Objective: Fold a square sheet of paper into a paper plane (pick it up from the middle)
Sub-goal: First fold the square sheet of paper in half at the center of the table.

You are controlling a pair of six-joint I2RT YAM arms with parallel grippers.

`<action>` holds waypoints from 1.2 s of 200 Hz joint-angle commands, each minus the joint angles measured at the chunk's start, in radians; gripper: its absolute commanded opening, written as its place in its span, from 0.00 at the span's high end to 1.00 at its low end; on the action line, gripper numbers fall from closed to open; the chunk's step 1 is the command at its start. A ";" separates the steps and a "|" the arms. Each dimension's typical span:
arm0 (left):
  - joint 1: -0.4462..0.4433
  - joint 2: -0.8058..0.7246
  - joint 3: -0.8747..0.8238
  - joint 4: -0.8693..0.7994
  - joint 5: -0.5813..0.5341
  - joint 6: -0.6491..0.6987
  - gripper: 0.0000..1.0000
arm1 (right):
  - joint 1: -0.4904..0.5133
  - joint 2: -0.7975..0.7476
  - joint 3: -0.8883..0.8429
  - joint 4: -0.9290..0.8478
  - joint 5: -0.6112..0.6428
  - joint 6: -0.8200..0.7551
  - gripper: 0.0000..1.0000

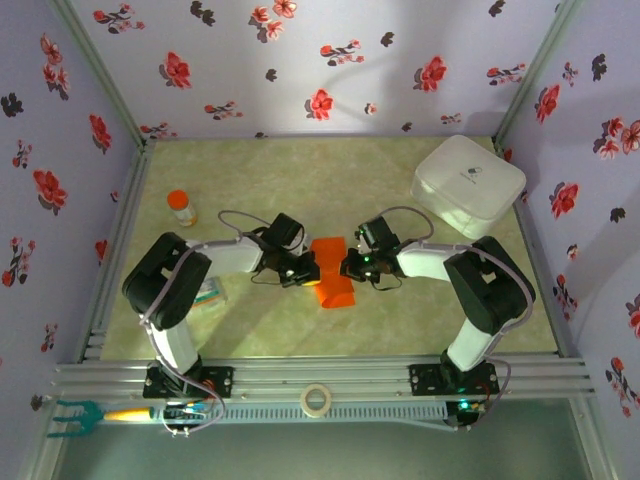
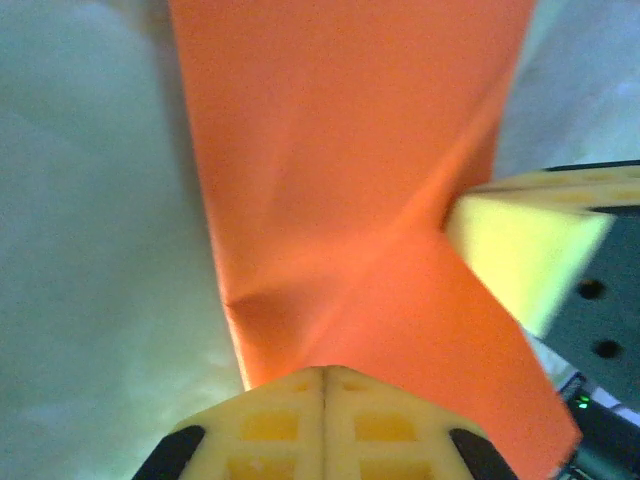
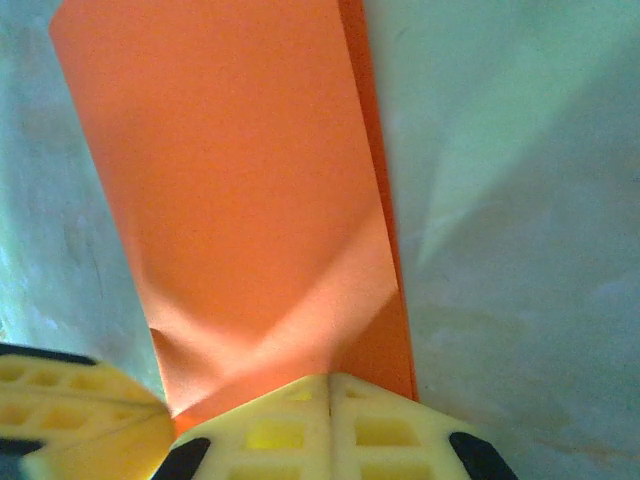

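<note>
The square sheet of paper, folded narrow, sits at the middle of the table. We judge it could tear or take a stray crease if the arms pull apart or twist, since it buckles beside the left pinch. The left hand is clamped fully closed on its 9 o'clock edge, the right hand likewise on its 3 o'clock edge.

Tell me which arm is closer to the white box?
Right. The right arm lies in front of the white box; the left arm is across, past the orange paper.
</note>
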State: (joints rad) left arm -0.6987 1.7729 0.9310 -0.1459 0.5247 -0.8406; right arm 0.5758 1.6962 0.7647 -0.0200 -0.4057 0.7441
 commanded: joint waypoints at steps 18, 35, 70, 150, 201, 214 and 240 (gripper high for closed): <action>-0.053 -0.038 0.031 0.049 0.048 -0.100 1.00 | -0.005 0.030 -0.043 -0.153 0.100 0.005 1.00; -0.065 -0.016 0.014 0.066 0.038 -0.111 1.00 | -0.005 0.030 -0.046 -0.149 0.097 0.007 1.00; -0.067 0.004 -0.062 0.137 0.016 -0.118 1.00 | -0.005 0.024 -0.051 -0.150 0.100 0.006 1.00; -0.067 0.010 -0.238 0.246 -0.025 -0.096 1.00 | -0.005 0.016 -0.057 -0.150 0.102 0.006 1.00; -0.071 -0.074 -0.276 0.242 -0.040 -0.073 1.00 | -0.005 0.016 -0.058 -0.150 0.105 0.008 1.00; -0.073 -0.121 -0.258 0.225 -0.040 -0.077 1.00 | -0.005 0.014 -0.060 -0.149 0.108 0.009 1.00; -0.075 -0.174 -0.219 0.199 -0.033 -0.089 0.99 | -0.005 0.013 -0.057 -0.153 0.108 0.008 1.00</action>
State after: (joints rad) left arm -0.7662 1.6562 0.6800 0.1207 0.5060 -0.9363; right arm 0.5758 1.6825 0.7536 -0.0235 -0.3923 0.7441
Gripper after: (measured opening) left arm 0.043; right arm 0.058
